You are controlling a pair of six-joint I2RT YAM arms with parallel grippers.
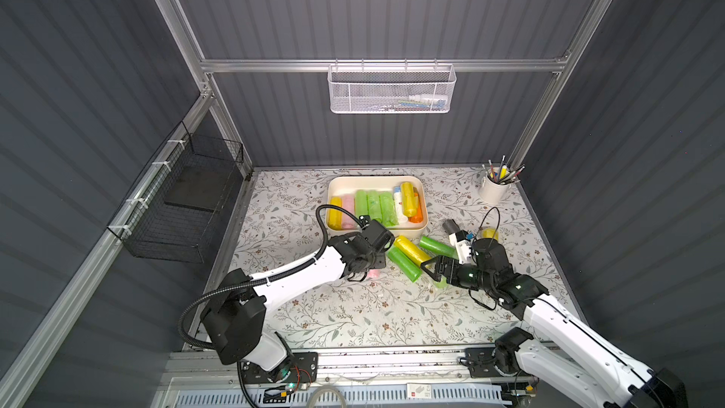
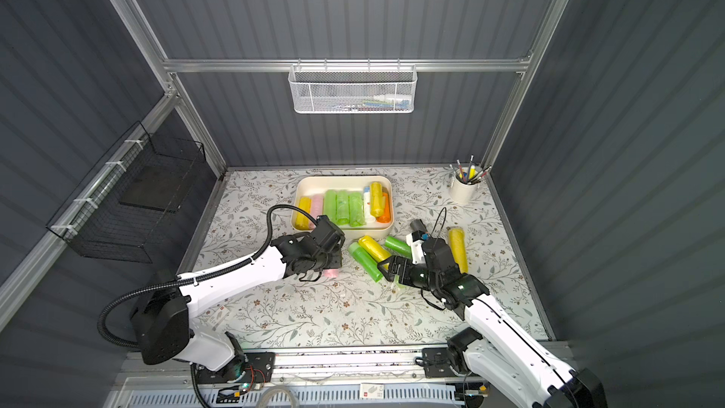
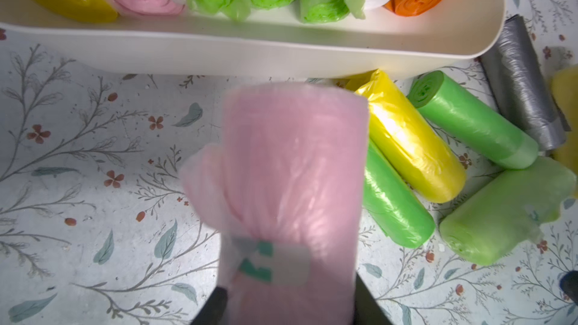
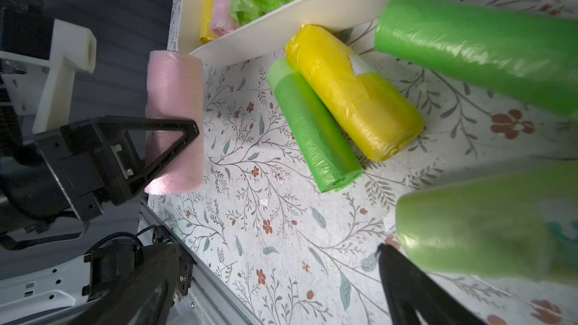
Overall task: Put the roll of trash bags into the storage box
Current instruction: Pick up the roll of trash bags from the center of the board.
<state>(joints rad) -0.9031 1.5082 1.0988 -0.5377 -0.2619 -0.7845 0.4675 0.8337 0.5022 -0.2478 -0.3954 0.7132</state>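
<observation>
We see the left gripper [image 3: 287, 303] pinching the pink roll [image 3: 294, 167] | roll just outside the storage box [image 3: 250, 54], near its front wall | possibly lifted off the table [image 3: 93, 157], we cannot tell | right gripper [image 1: 431, 272] spread wide beside a pale green roll [image 4: 488, 229]

pink roll [image 3: 291, 167]; cream-white storage box [image 3: 250, 54]; table [image 3: 78, 151] pale grey, leaf-and-flower print; black wire basket [image 1: 164, 237]

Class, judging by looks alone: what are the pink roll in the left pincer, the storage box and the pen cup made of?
Pink roll: thin plastic film, glossy and slightly translucent; it wrinkles and catches highlights. Storage box: probably moulded plastic, smooth cream satin; rounded corners, seamless walls. Pen cup: white; ceramic or plastic, too small to tell.
</observation>
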